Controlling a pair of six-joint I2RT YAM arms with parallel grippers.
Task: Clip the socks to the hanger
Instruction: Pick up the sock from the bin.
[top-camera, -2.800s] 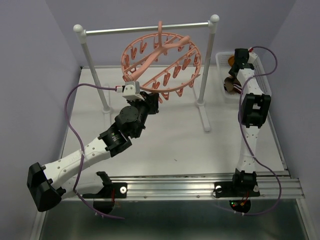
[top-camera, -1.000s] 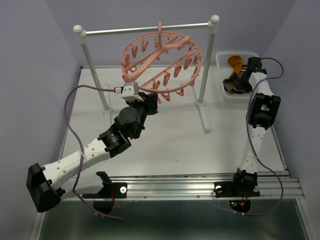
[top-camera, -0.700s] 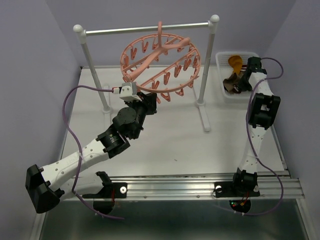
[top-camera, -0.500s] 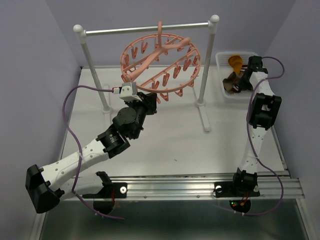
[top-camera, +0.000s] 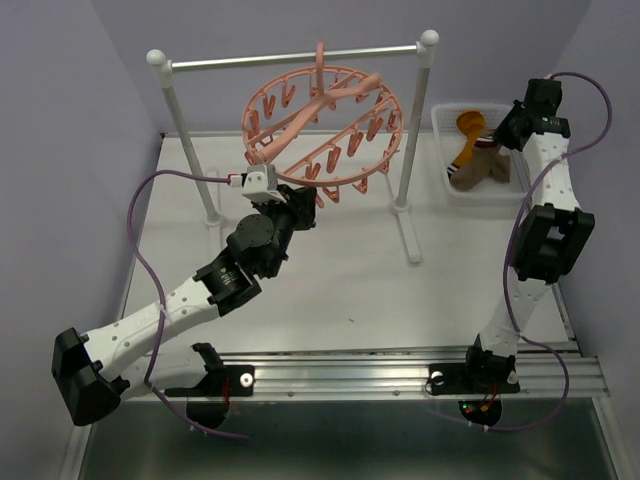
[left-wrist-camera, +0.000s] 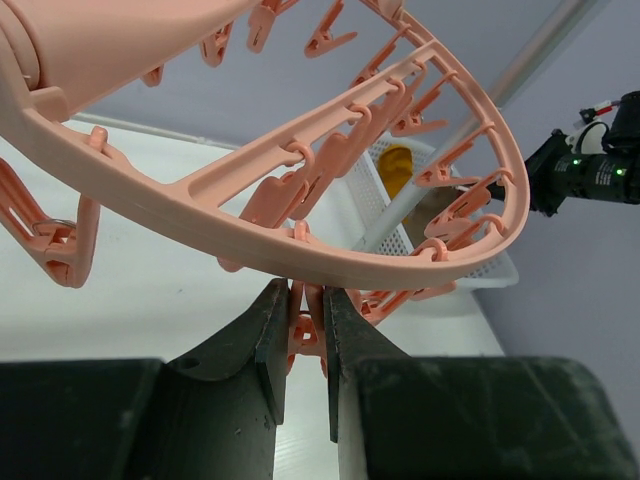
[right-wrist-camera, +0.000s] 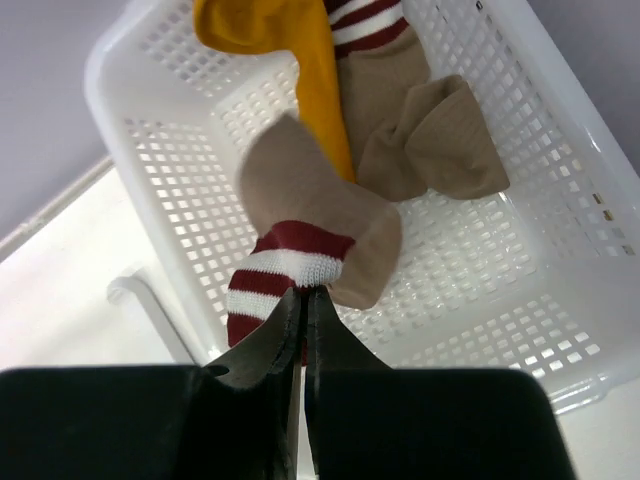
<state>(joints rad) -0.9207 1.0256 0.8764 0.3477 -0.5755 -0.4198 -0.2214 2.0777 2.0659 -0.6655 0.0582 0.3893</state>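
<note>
The salmon-pink hanger hangs from the rail, its ring tilted. My left gripper is under the ring's near edge, shut on one dangling pink clip; the ring fills the left wrist view. My right gripper is above the white basket and shut on the red-and-white striped cuff of a brown sock, which hangs lifted. A second brown sock and a mustard-orange part lie in the basket.
The white perforated basket stands at the back right of the table; its rim also shows in the right wrist view. The metal rail stand with white posts stands with a post on either side of the hanger.
My right arm has risen out of the basket and stretched up, lifting the brown sock by its cuff. My left gripper stays on the clip.
</note>
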